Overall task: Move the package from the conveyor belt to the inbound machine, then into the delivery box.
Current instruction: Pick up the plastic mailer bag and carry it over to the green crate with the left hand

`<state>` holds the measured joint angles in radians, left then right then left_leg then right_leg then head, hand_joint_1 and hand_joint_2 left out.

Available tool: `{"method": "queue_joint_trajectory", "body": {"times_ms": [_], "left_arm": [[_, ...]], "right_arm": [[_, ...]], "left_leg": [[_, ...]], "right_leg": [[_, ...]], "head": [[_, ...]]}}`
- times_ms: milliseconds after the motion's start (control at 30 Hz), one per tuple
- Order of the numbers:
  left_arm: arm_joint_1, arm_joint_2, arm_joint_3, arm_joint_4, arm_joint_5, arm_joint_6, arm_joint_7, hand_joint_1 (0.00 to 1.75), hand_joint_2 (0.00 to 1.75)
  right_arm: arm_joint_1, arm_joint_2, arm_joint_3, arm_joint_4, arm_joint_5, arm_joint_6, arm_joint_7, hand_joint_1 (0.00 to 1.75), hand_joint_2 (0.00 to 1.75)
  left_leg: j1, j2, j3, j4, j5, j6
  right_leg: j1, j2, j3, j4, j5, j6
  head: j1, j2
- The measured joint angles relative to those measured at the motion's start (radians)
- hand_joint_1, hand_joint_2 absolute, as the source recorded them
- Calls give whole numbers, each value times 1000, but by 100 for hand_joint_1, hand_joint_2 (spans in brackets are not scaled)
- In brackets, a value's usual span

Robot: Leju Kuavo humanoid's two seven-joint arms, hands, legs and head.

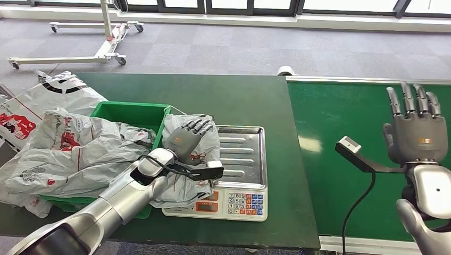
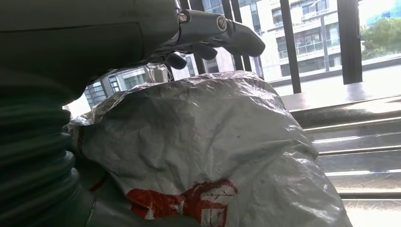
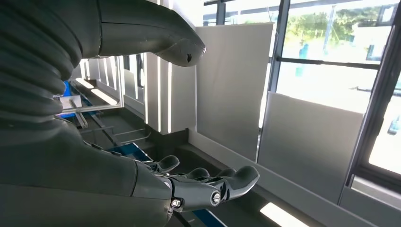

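under the left hand (image 1: 187, 139) lies the package (image 1: 192, 154), a crumpled grey mailer bag with red print, draped over the left edge of the inbound machine (image 1: 242, 159), a scale with a ribbed steel pan and a keypad in front. the hand rests on top of the bag; in the left wrist view the fingers (image 2: 222, 33) reach out over the bag's upper side, and whether they actually grip it cannot be told. just beside those fingers, on the side away from the scale, sits the green delivery box (image 1: 127, 114), heaped with more grey mailer bags (image 1: 74, 154) that spill over its rim, with another bag lying on the table past it. well apart, the right hand (image 1: 416, 133) hovers over the green conveyor belt (image 1: 340, 117), held upright with its fingers straight, spread and holding nothing. beyond the table stands a white wheeled frame (image 1: 106, 42) on the grey floor.
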<state>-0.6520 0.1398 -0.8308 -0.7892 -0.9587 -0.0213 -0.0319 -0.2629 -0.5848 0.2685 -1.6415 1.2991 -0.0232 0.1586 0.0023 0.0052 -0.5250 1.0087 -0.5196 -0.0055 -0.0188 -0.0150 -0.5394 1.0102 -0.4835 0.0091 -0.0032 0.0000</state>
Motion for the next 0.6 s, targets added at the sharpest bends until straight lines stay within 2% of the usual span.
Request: {"method": "queue_joint_trajectory", "body": {"times_ms": [67, 100, 267, 433, 600], "left_arm": [[-22, -8, 4, 30, -13, -11, -3, 138, 175], [-34, -9, 6, 43, -22, -22, -4, 175, 175], [-61, -10, 7, 102, -48, -70, -21, 175, 175], [-73, -7, 14, 142, -50, -112, -51, 175, 175], [-90, 4, 23, 160, -53, -132, -70, 175, 175]], "right_arm": [[-11, 0, 1, -2, -4, -2, -7, 0, 175], [-20, 0, 1, -5, -6, -5, -13, 0, 175], [-56, 0, 9, -10, -10, -16, -33, 0, 175], [-83, 1, 24, -10, -16, -27, -40, 0, 175], [-87, 4, 34, -12, -13, -40, -42, 0, 175]], "left_leg": [[-1, 1, -4, 1, -4, 1], [-1, 1, -9, 1, -2, 1], [1, 0, -23, -3, 40, -7], [1, 0, -24, -4, 38, -9], [1, 5, -25, -3, 42, -10]], "right_leg": [[-2, 0, -6, 0, 7, 0], [-2, 1, -12, 0, 12, 0], [2, 0, -27, 5, 26, -8], [2, 0, -29, 8, 24, -8], [2, 6, -33, 13, 29, -16]], "head": [[0, 0], [0, 0], [0, 0], [0, 0], [0, 0]]}}
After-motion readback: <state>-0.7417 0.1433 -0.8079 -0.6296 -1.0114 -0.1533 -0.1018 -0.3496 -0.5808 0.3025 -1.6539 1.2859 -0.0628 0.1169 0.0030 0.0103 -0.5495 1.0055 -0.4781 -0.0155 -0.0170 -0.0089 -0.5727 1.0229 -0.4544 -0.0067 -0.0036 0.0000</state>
